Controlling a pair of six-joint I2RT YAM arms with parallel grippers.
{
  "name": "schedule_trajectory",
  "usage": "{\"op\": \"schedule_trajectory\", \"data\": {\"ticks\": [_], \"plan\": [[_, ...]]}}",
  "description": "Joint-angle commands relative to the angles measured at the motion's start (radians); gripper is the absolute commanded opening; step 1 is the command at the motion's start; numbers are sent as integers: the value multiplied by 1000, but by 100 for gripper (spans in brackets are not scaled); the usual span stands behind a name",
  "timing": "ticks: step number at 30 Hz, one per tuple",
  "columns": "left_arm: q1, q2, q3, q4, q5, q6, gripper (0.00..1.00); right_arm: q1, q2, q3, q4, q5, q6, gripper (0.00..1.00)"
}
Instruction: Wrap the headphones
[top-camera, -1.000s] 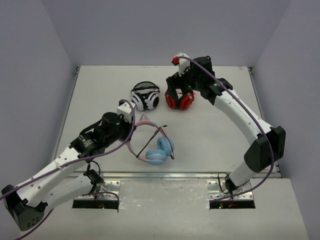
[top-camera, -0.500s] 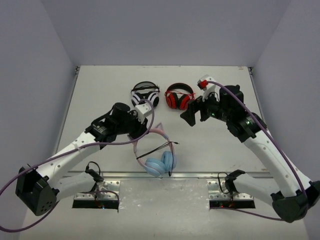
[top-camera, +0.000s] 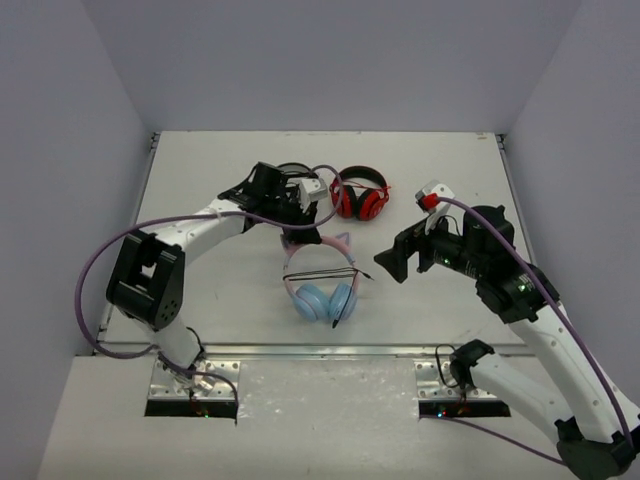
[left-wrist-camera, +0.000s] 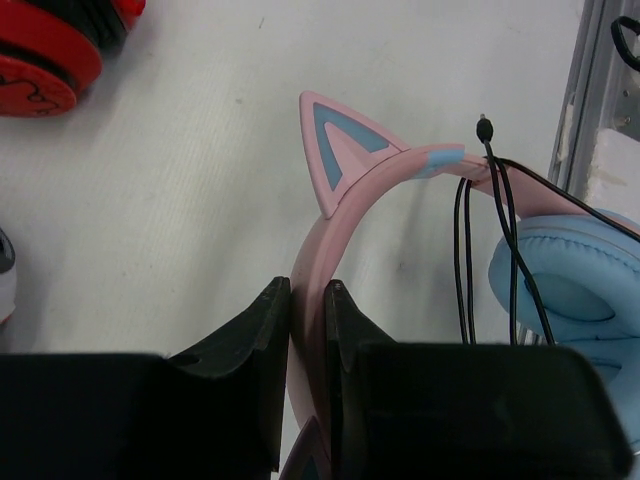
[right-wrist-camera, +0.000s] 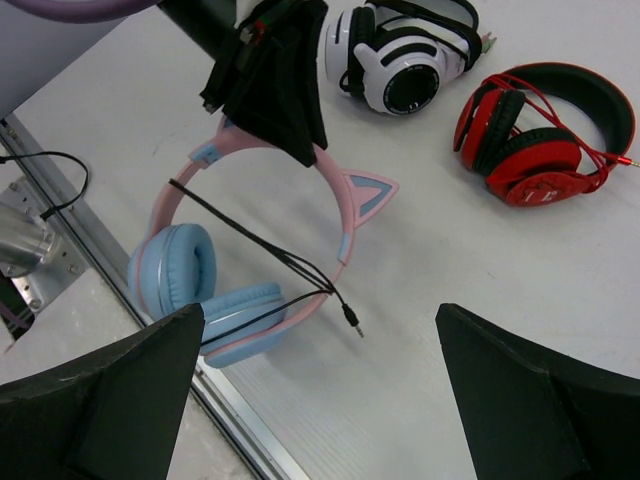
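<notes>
One white table (top-camera: 455, 170) sits between perhaps lilac-grey walls (top-camera: 330, 60) — left jaws pinch the headphones (top-camera: 320, 298), right jaws spread.

White table (top-camera: 200, 170) between pale lavender walls (top-camera: 330, 60)

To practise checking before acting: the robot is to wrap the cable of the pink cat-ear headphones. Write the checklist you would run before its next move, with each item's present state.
1. Left gripper holding the pink cat-ear headphones with light blue ear cups: ok, shut on the pink headband.
2. Right gripper free to take the cable: ok, open, nothing between its fingers.
3. Thin black cable reachable: ok, it lies loose across the headband's loop, its plug free beside the headband.
4. Cable free of tangles at the ear cups: cannot tell.
5. White-and-black headphones and red-and-black headphones out of the way: ok, both lie apart from the pink pair.
</notes>
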Motion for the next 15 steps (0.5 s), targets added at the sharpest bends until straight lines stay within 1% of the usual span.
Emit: {"op": "schedule_trajectory", "data": {"ticks": [1,2,8,10,12,15], "plan": [[6,60,99,87,168,-43,1,0,8,-12,19,-29,23,99],[7,85,122,120,168,-57,1,0,8,-14,18,-28,23,99],[-3,289,182,177,217,-71,1,0,6,-21,9,-12,21,99],[-14,323,202,214,214,-88,1,0,9,-23,9,-11,21,99],[-36,361,222,263,171,-138,1,0,15,-26,10,-11,23,99],[-53,416,248,335,145,-169,1,0,26,-34,7,-12,24,99]]}}
